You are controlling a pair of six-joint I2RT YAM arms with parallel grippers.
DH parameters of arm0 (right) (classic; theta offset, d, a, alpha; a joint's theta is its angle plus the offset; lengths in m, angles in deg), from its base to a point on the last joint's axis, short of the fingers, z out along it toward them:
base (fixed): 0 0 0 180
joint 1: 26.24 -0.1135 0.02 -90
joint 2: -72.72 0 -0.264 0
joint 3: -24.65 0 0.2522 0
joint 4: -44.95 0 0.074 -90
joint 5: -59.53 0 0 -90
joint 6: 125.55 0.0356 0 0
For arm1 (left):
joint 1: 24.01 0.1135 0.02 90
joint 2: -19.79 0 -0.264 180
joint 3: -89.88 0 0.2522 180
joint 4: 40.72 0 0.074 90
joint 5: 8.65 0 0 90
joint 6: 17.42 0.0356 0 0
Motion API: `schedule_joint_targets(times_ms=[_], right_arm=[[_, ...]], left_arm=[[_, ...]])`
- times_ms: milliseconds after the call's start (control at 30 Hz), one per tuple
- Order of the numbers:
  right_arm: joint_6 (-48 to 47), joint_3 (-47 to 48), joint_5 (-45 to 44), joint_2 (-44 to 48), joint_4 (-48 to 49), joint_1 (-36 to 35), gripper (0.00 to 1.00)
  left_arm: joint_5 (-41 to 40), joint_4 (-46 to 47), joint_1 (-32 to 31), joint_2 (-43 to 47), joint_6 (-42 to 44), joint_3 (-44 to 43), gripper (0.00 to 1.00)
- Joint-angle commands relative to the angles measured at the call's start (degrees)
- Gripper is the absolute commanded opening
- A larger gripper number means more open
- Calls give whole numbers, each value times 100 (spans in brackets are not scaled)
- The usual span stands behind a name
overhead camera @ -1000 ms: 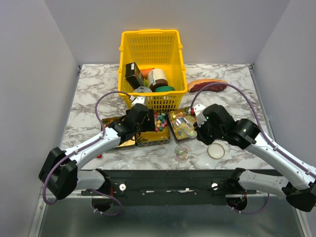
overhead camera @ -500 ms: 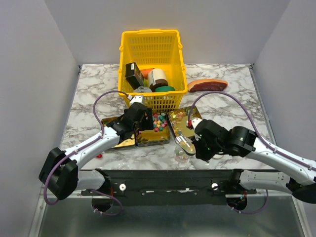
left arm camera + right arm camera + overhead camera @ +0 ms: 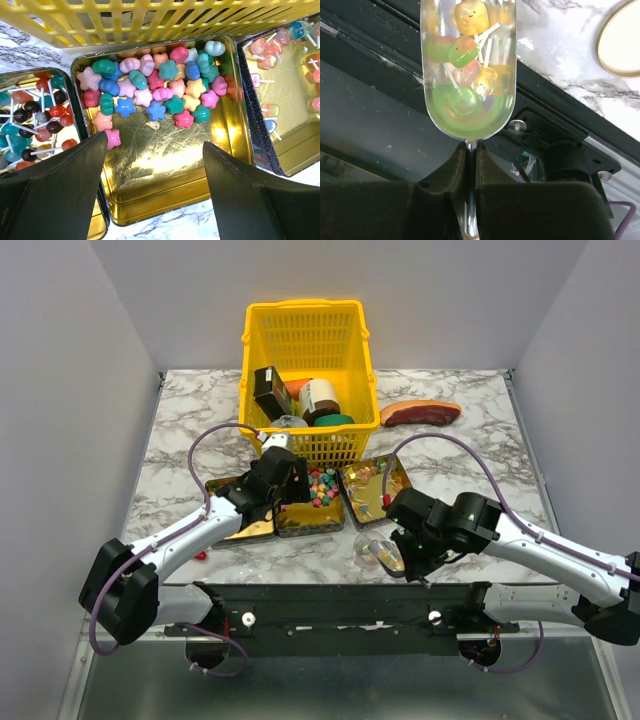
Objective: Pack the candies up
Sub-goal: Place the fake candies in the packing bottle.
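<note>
**Right gripper (image 3: 470, 165) holds a full scoop (image 3: 467, 100) by the little jar**

The right gripper is pinched narrow on the thin handle of a clear scoop. Inside the scoop lie candies (image 3: 462, 50): yellow, green and pink ones, some with white sticks. The scoop hangs at the near edge of the bench (image 3: 180, 420), a bit right of the middle.

A small clear jar (image 3: 366, 544) stands at that edge too, just beside the scoop on the robot's left. The scoop's long way seems to run from the gripper toward the jar. So I think the next move is to tip the open end over the jar. The right arm is the nearer one. The jar is small and the edge is close, so candies could spill. A round lid (image 3: 620, 45) lies on the bench near the scoop.

The left gripper (image 3: 155, 142) is spread wide and holds nothing. It hovers over the middle tin (image 3: 220, 150). Star and shell candies are heaped at the far side of that tin, and the near side is bare gold. The left tin (image 3: 250, 530) holds red, dark and teal lollipops. The right tin (image 3: 295, 145) holds pale clear lollipops. A yellow basket (image 3: 305, 330) with packets and cans stands just behind the tins.
</note>
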Motion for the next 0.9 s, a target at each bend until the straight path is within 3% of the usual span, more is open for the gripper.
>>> schedule_joint_targets(times_ms=[0,400,867], right_arm=[[47,-81,403,-137,-205,-33,1],[-147,376,474,-945,-653,-16,1],[-613,737,633,-1201,-1365,485,1]], left_arm=[[79,89,34,-35,-22,31,88],[123,80,78,159,-40,58,88],[229,159,95,246,-66,93,88]])
